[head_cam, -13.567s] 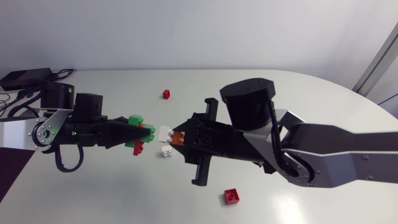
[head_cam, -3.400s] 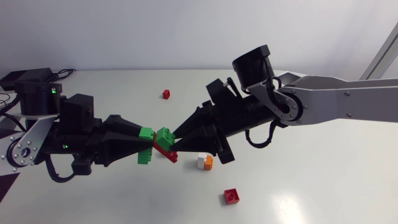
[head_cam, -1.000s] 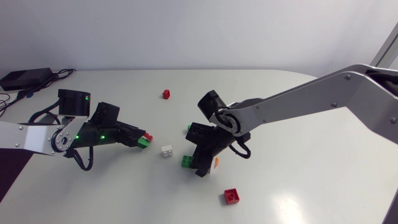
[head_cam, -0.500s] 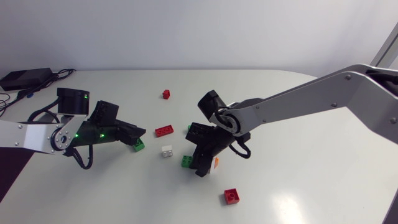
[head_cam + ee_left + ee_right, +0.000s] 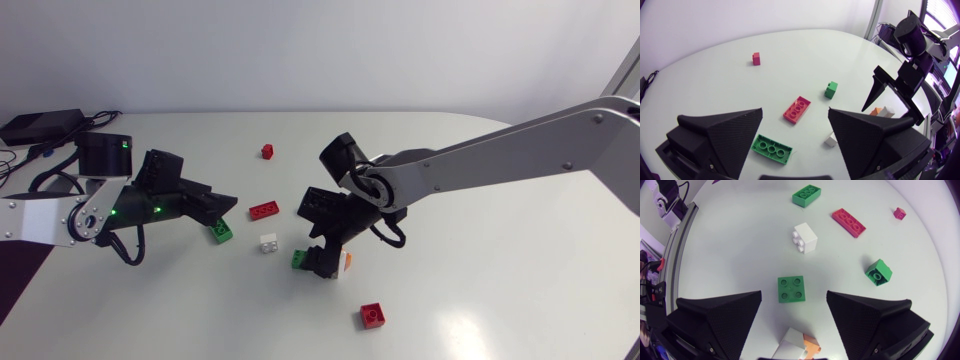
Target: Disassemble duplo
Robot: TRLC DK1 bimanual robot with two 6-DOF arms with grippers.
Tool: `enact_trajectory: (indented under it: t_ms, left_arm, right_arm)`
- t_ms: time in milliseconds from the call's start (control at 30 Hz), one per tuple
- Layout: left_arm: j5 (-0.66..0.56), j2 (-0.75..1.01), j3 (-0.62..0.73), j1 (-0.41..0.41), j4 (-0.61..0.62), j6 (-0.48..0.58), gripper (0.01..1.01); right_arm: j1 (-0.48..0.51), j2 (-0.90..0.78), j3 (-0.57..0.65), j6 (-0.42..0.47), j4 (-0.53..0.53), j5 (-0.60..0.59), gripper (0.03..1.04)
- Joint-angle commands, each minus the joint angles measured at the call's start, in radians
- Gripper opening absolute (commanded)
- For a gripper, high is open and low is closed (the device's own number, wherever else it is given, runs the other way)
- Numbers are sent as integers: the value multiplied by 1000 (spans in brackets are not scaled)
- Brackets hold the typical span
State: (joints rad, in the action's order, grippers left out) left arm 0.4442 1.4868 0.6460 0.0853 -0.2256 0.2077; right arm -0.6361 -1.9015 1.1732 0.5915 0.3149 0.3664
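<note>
**Left gripper** [image 5: 226,210]: fingers spread wide and holding nothing, low over the table [image 5: 500,290]. A long green brick [image 5: 772,149] lies flat on the table between the fingers. A long red brick [image 5: 796,109] lies just ahead of the tips, apart from the green one.

**Right gripper** [image 5: 322,266]: fingers likewise wide and empty, pointing down near the table's middle. A square green brick [image 5: 791,289] sits between the tips, touching neither. A white-and-orange pair [image 5: 800,347], joined, lies closer to the palm.

**Farther out:** a white brick [image 5: 805,238], a small green brick [image 5: 878,272] and a small red brick [image 5: 899,213] lie singly. A square red brick [image 5: 372,314] lies well apart from them.
</note>
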Motion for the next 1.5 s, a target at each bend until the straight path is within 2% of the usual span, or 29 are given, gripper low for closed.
enact_trajectory:
  t_ms: [0,167,267,367,467,567,933,1033,1167,1267,1467]
  left_arm:
    - [-4,-19,-19,-1,-11,-27,962]
    - [-4,-22,-23,4,-15,-25,962]
    - [-4,-22,-23,4,-15,-25,962]
    - [-4,-22,-23,4,-17,-25,962]
    - [-4,-22,-23,5,-15,-24,961]
    - [-4,-22,-23,13,-15,-21,957]
    - [-4,-16,-25,19,-17,-14,957]
    - [-4,-16,-25,19,-17,-13,957]
    - [-4,-16,-25,19,-17,-14,957]
    - [-4,-16,-25,21,-17,-14,957]
    - [-4,-16,-25,24,-17,-13,957]
  right_arm:
    - [-7,36,-32,25,3,3,985]
    - [-19,188,-126,30,-79,26,992]
    - [-25,274,-153,22,-79,14,992]
    - [-37,317,-142,-18,-37,-70,992]
    - [-43,309,-95,-53,112,-70,992]
    - [-50,302,-96,-73,153,-83,990]
    - [-47,173,-67,-113,135,-264,985]
    - [-45,145,-63,-114,130,-268,974]
    - [-45,121,-56,-114,128,-274,911]
    - [-43,108,-53,-114,127,-274,821]
    - [-43,102,-53,-110,127,-270,516]
